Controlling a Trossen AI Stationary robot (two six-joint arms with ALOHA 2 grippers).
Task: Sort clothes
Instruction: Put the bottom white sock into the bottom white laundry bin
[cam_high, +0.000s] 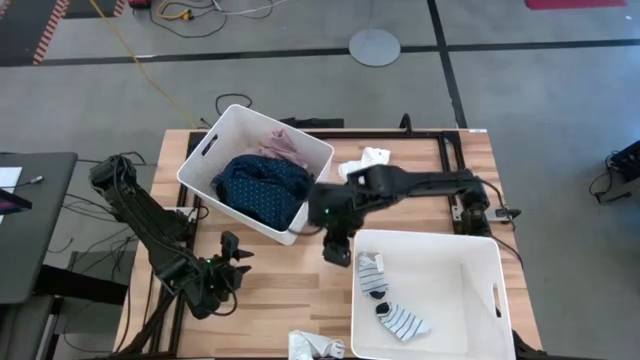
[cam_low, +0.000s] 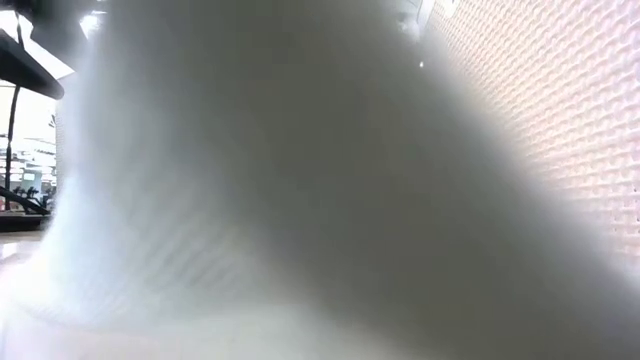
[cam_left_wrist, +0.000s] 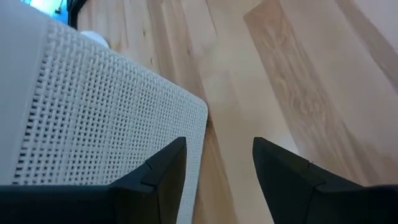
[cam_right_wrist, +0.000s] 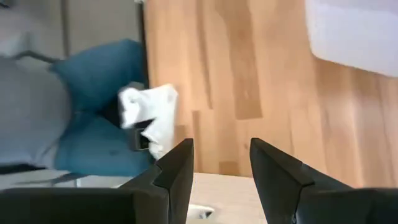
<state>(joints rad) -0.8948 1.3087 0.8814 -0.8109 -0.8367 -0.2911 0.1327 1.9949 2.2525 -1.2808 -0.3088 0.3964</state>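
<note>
Bright, even, shadow-soft light overhead; low view smothered by blurred white fabric (cam_low: 300, 200), wrist views slightly soft.

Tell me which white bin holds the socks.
The right bin, near the right gripper: two socks lie inside. The left bin holds a navy garment and a pink one.

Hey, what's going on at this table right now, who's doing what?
A two-armed robot is sorting clothes into two white bins. The right hand hangs open and empty over the wood between the bins. The near bin holds striped socks; the far bin holds a navy dotted garment and a pink garment. White socks and lie on the table. The left hand, open, waits nearby.
</note>
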